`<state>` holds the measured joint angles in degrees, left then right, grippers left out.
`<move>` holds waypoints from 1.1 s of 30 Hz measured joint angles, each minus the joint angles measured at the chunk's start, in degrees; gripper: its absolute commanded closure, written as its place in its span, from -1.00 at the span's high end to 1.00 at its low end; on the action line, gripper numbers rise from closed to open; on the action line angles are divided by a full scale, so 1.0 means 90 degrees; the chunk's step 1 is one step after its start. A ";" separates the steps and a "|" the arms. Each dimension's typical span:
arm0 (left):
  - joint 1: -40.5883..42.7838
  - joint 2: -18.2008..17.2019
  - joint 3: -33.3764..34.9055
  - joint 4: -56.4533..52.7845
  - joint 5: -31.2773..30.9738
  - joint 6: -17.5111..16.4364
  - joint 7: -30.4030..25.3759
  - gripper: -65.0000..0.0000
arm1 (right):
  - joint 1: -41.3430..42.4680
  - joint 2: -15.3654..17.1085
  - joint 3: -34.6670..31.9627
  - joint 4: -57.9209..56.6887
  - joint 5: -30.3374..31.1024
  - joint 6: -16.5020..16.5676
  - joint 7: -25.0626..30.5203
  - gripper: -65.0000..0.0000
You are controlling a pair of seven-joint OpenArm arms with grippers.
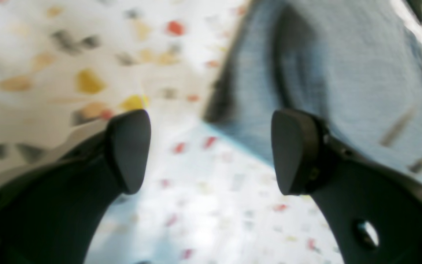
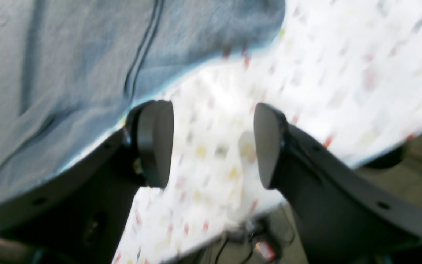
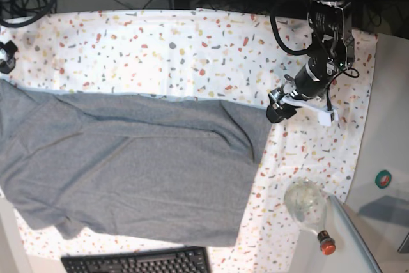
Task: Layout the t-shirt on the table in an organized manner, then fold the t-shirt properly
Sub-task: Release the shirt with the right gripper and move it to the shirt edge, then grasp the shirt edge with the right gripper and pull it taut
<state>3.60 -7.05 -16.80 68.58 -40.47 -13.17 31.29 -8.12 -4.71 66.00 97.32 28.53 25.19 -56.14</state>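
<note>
Now you're laying out: both pincers, left (image 1: 211, 152) and right (image 2: 213, 145), gape empty beside the t-shirt (image 3: 134, 164); next, regrasp an edge to flatten it on the worktop (image 3: 192, 43).

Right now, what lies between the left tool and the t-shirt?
Almost nothing: in the base view the left tool sits right at the t-shirt's edge. The left wrist view shows speckled table and the t-shirt's edge between its open jaws.

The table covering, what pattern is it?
White cloth with red, yellow, orange and grey flecks, clearest in the base view.
</note>
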 measured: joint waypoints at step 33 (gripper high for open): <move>-0.0296 -0.0211 0.0945 -0.0364 -0.0010 -0.0017 0.0049 -1.00 | 0.0913 0.3150 -0.3842 -0.3866 -0.0981 0.0015 0.1583 0.03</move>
<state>0.93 -8.95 -8.29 65.30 -40.56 -13.32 31.73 0.10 23.64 31.42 62.52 19.70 25.32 -41.89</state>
